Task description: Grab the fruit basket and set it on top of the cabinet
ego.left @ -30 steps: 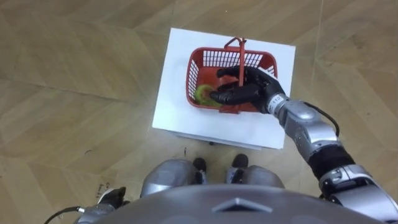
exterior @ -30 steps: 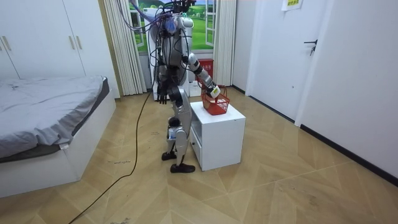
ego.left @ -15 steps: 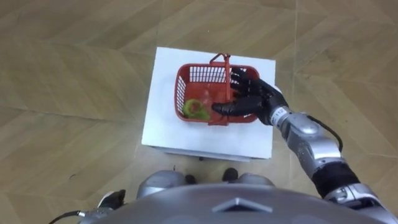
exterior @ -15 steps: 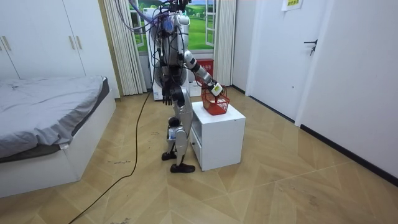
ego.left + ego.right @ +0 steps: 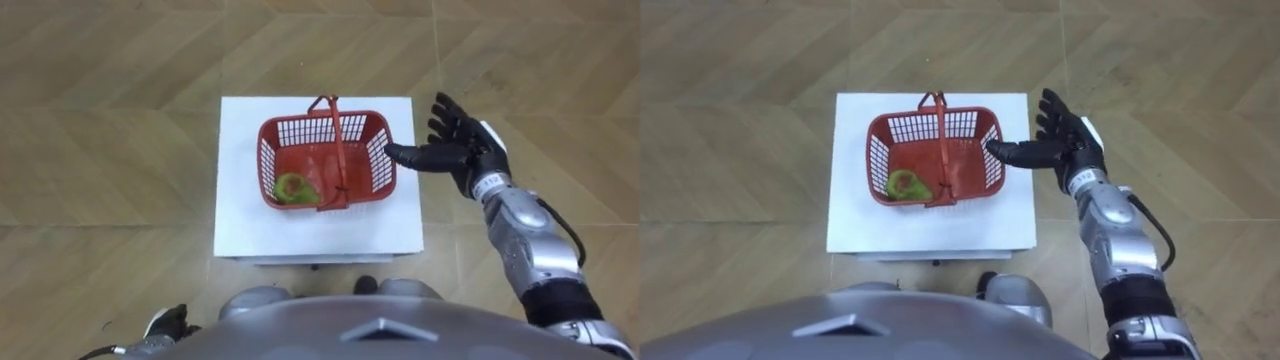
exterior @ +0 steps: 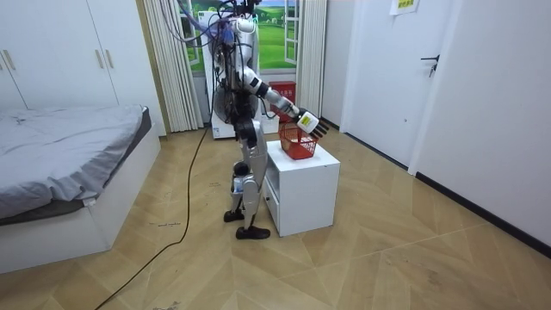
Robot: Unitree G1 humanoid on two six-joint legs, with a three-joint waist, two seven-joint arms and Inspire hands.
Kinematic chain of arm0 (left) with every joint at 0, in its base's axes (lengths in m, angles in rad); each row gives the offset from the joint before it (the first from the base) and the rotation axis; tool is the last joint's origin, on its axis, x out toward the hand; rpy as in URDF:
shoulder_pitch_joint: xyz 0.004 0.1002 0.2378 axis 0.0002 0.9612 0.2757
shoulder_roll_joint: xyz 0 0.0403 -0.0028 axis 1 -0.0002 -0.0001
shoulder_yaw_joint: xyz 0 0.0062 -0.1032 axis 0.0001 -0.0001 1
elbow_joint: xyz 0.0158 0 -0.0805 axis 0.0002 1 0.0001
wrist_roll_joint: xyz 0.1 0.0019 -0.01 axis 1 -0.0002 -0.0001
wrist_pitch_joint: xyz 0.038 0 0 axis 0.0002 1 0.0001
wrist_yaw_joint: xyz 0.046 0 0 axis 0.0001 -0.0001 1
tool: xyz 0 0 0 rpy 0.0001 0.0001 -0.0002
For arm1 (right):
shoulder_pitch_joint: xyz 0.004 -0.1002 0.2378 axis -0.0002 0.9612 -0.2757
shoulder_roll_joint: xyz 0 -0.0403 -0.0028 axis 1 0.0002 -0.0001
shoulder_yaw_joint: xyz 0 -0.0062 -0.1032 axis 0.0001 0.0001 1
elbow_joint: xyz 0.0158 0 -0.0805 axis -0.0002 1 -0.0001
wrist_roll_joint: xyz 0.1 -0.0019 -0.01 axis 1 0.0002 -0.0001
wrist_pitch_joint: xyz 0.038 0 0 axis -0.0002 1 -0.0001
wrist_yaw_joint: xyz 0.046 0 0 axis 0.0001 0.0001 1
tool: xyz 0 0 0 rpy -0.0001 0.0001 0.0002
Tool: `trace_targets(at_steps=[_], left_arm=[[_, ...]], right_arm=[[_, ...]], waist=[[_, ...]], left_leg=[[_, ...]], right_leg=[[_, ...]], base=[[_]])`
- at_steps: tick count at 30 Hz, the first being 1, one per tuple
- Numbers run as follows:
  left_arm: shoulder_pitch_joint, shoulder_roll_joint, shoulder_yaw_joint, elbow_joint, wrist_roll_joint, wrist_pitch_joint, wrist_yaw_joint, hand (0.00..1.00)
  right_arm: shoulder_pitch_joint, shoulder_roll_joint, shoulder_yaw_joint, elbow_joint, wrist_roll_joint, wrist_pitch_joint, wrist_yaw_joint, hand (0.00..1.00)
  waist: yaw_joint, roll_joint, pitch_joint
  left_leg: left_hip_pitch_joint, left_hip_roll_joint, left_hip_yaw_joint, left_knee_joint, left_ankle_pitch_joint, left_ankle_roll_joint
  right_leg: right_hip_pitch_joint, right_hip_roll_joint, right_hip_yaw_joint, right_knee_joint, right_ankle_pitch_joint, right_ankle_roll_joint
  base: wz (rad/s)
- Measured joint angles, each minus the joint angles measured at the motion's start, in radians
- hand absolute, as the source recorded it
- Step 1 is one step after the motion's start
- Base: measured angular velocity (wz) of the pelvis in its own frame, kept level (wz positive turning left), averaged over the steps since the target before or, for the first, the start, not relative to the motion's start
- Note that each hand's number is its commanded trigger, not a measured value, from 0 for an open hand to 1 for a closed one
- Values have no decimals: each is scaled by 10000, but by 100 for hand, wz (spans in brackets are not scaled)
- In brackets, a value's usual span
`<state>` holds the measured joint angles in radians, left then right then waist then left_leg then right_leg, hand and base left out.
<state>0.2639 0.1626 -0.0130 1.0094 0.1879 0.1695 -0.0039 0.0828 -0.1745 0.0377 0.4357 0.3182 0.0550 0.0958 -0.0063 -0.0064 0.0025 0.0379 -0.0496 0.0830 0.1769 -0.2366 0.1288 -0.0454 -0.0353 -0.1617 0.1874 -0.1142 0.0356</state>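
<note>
The fruit basket (image 5: 378,165) looks light and stiff; its arched handle (image 5: 338,150) suits gripping. The right hand (image 5: 470,155) hovers alongside, fingers spread.

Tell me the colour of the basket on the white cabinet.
Red, handle included. The red plastic mesh basket shows best in the left eye view.

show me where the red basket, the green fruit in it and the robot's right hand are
red basket (image 5: 297,128), left eye view, on the mesh of its far wall
green fruit (image 5: 292,187), left eye view, on its middle
right hand (image 5: 468,150), left eye view, on the back of the hand, fingers spread
</note>
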Motion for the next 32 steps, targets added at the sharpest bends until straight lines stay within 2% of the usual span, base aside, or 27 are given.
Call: trace_targets(at_steps=[4, 9, 12, 14, 17, 21, 24, 26, 32], left_arm=[[-16, 1, 124, -11, 1, -72, 218, 0], [-4, -29, 516, -172, -8, -134, 439, 0], [0, -33, 673, -282, -57, -196, 628, 0], [-34, -13, 698, -269, -420, -251, 682, 0], [-121, -49, 708, -48, -547, -281, 729, 0], [-163, -120, 750, 28, -292, -281, 724, 0], [-154, -130, 852, 259, 385, -152, 700, 0], [-138, -163, 881, 530, 911, 79, 604, 0], [-143, -310, 955, 925, 1209, 526, 316, 0]], right_arm=[[64, 7, -388, -96, -64, -13, -422, 0], [765, 15, -837, -22, -325, -35, -630, 0], [1022, 19, -935, 1205, -870, -126, -683, 0], [1043, 13, -999, 2482, -928, -121, -708, 0], [1080, 22, -1022, 4603, -1201, -100, -631, 0], [1038, 73, -1016, 6219, -1497, -90, -383, 0], [943, 51, -1096, 6962, -1654, -83, -241, 0], [758, 62, -1220, 7418, -1665, -92, -147, 0], [456, 19, -1482, 8061, -2058, 94, -181, 0]], waist=[[-198, -5, -5], [-434, -42, -28], [-462, -157, -99], [-463, -209, -102], [-438, -198, -60], [-378, -177, -48], [-357, -186, -38], [-354, -185, -35], [-356, -172, -24]], left_leg=[[254, 44, 189, -130, -9, -17], [278, 43, 281, -152, -10, -18], [352, 45, 394, -139, -8, -20], [516, 41, 465, -142, -9, -20], [691, 48, 455, -239, -55, -79], [787, 83, 449, -355, -97, -53], [787, 128, 452, -321, -116, -86], [786, 174, 452, -293, -139, -126], [797, 203, 213, -242, -161, -170]], right_leg=[[109, 73, 209, -21, -1, -1], [81, 76, 239, -22, -1, -1], [161, 65, 251, -27, -14, -1], [332, 70, 333, -48, -38, 13], [441, 114, 472, -48, -57, 31], [500, 179, 532, -22, -44, 13], [515, 218, 509, -31, -20, -26], [539, 254, 458, -45, -15, -49], [692, 264, 172, -207, -77, -104]], base=[[-13], [-7], [-7], [0], [-7], [-1], [0], [0], [12]])
